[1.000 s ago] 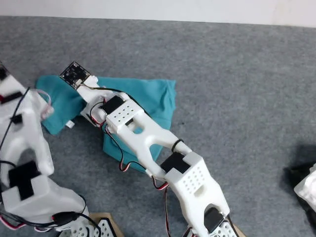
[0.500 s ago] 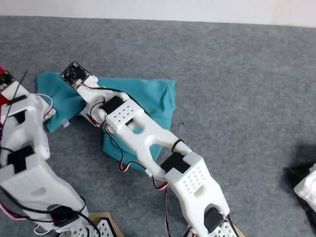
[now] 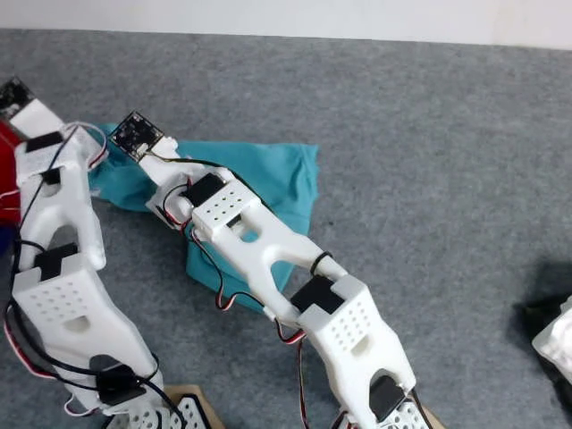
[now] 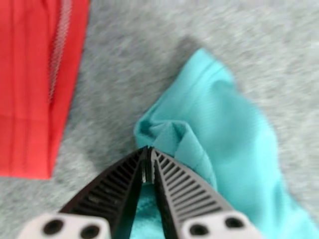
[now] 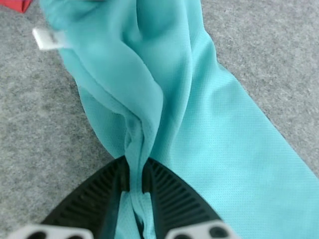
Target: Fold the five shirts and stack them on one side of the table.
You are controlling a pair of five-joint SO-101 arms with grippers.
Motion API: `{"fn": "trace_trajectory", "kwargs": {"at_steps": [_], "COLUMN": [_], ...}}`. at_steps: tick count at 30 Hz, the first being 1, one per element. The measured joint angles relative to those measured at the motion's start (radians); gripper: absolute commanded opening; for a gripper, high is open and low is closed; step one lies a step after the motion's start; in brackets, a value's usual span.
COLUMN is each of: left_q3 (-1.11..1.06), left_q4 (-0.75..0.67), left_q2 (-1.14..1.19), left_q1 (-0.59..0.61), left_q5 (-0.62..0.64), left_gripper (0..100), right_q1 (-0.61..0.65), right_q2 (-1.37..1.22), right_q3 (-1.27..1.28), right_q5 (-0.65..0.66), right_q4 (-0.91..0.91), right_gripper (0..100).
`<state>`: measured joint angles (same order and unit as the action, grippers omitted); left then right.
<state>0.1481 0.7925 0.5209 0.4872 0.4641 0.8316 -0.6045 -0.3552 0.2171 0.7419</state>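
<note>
A teal shirt (image 3: pixel 273 179) lies crumpled on the grey table, left of the middle. In the left wrist view my left gripper (image 4: pixel 147 150) is shut on a bunched corner of the teal shirt (image 4: pixel 224 129), at the shirt's left end. My right gripper (image 5: pixel 133 167) is shut on a raised fold of the teal shirt (image 5: pixel 199 124); in the high view the right arm (image 3: pixel 232 214) lies across the cloth and hides that grip. A folded red shirt (image 4: pixel 30 84) lies flat beside the left gripper, at the table's left edge (image 3: pixel 7 179).
A white label (image 5: pixel 47 39) sticks out of the teal cloth. A dark garment (image 3: pixel 543 315) and a white object (image 3: pixel 559 341) sit at the right edge. Bare grey table (image 3: pixel 429 134) stretches over the far and right side.
My left arm has swung toward the far side with the shirt's corner, pulling the shirt's left end inward. The red shirt has come into view. The right arm has kept still.
</note>
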Motion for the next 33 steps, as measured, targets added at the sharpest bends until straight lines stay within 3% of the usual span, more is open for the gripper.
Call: {"fn": "trace_trajectory", "kwargs": {"at_steps": [10,19,23,29,33], "left_q3": [0.196,0.456,0.572,0.657,0.683], "left_q4": [-0.107,-0.117,-0.054,0.035,0.213], "left_q2": [0.212,0.37,0.368,0.368,0.368], "left_q1": [-0.057,-0.057,-0.057,-0.057,-0.038], "left_q5": [0.003,0.005,0.005,0.005,0.003], "left_gripper": [1,1,1,14,6], "right_q1": [0.0,0.0,0.002,0.006,0.008], "right_q2": [0.0,-0.006,-0.011,-0.011,-0.011], "right_q3": [0.0,0.0,0.0,0.0,0.0], "right_q5": [0.0,0.0,0.0,0.0,0.0], "right_q4": [0.0,0.0,0.0,0.0,0.0], "right_gripper": [0.6,0.6,0.6,0.6,0.6]}}
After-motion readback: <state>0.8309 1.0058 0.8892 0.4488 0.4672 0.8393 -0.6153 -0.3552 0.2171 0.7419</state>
